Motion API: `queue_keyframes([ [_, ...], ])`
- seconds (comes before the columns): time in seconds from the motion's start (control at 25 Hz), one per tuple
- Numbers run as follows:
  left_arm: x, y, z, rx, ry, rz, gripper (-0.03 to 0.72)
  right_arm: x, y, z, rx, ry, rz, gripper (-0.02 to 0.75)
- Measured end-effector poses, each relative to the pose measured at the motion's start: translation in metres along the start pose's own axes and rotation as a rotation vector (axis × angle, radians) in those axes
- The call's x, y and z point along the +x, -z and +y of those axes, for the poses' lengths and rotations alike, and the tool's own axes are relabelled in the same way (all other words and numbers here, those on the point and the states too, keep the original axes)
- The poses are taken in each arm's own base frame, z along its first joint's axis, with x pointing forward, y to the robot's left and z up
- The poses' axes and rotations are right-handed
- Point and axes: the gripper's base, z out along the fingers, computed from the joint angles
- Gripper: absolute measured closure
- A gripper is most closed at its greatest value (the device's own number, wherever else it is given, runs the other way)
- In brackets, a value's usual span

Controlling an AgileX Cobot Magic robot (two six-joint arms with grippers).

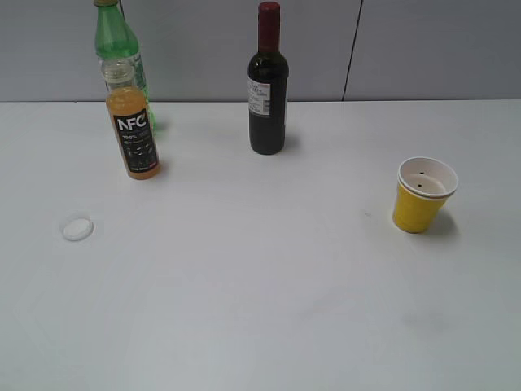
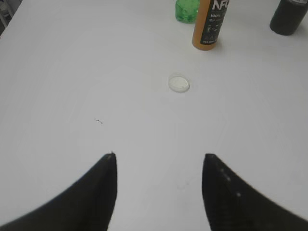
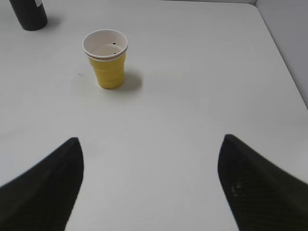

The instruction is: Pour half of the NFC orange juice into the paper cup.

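A: We start with the NFC orange juice [image 1: 133,130], a small clear plastic bottle of orange liquid with a black label. It stands upright near the far left corner of the table [image 1: 260,309], uncapped as far as we can tell, and still nearly full.

B: So we judge that no pouring is done. The paper cup [image 1: 422,195], yellow outside and white inside, sits well apart near the right edge, and we see no juice in it.

A: A small white round cap [image 1: 78,228] lies flat near the left edge. Both the left gripper [image 2: 159,166], part open, and the right gripper [image 3: 150,149], spread wide, hover holding nothing.

B: Grasping, carrying and pouring all remain for us.

A: Behind the juice, the green plastic bottle [image 1: 118,49] is cut off at the top; the dark wine bottle [image 1: 268,81] stands by the far edge. We see no arms in the exterior view, and the specks inside the cup are too small to identify.
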Motion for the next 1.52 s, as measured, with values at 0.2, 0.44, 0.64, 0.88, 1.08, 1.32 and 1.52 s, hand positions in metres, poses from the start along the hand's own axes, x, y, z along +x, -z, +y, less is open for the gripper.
queue_keyframes([
  [0.2,0.000,0.000,0.000,0.000,0.000,0.000,0.260,0.000,0.000,0.000,0.000,0.000,0.000,0.076],
  [0.44,0.000,0.000,0.000,0.000,0.000,0.000,0.261,0.000,0.000,0.000,0.000,0.000,0.000,0.088],
  [0.64,0.000,0.000,0.000,0.000,0.000,0.000,0.270,0.000,0.000,0.000,0.000,0.000,0.000,0.177],
  [0.88,0.000,0.000,0.000,0.002,0.001,0.000,0.271,0.000,0.000,0.000,0.000,0.000,0.000,0.175],
  [1.08,0.000,0.000,0.000,0.004,0.002,0.000,0.278,0.000,0.000,0.000,0.000,0.000,0.000,0.076],
  [1.32,0.000,0.000,0.000,0.005,-0.002,0.000,0.185,-0.014,0.008,0.000,0.002,0.016,-0.102,0.062],
  [1.52,0.000,0.000,-0.001,0.007,-0.001,0.000,0.044,-0.028,-0.002,0.000,0.004,0.037,-0.116,0.063],
])
